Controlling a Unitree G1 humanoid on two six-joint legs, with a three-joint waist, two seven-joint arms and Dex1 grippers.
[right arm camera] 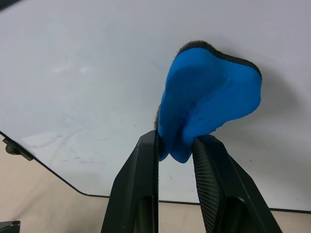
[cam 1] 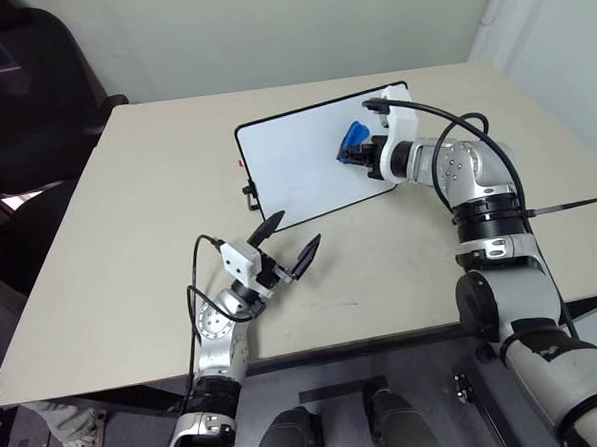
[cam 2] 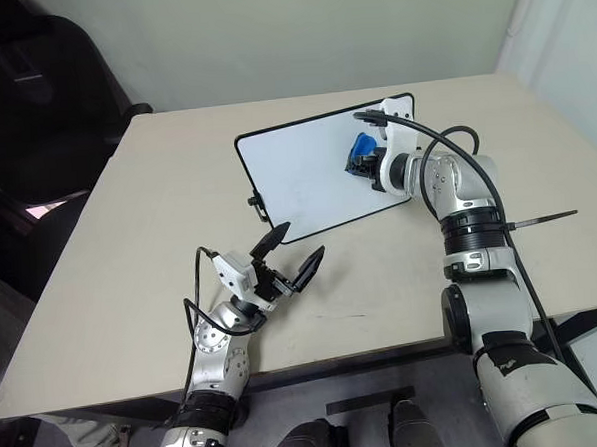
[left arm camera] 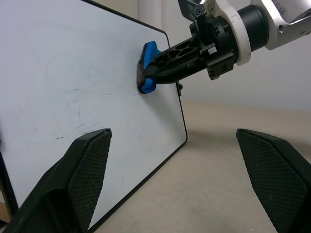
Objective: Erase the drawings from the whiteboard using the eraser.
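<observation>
- On a pale tabletop (cam 1: 128, 222): whiteboard (cam 1: 295, 164) standing tilted near the far edge, black-framed, with small clips on its left side.
- Over the board's right half: right gripper (cam 1: 359, 154), two black fingers clamped together on the eraser (cam 1: 353, 137), a bright blue block squashed between them.
- Seen from the left wrist view: eraser's dark felt face pressed to the white surface, or very nearly so (a hair's gap cannot be ruled out).
- Nearer the front edge, close to the board's near left corner: left gripper (cam 1: 289, 242), fingers spread wide, holding nothing.
- Across the board: only faint grey smears and thin ghost strokes (left arm camera: 77, 104); no clear blue drawings to be made out, so probably mostly wiped.
- For wiping well, as a judgement: keep the felt flat and pressed evenly, sweep in overlapping passes toward the faint traces, hold the grip firm so the soft block does not twist out.
- Possible risk: board sliding under the push, with nothing bracing it.
</observation>
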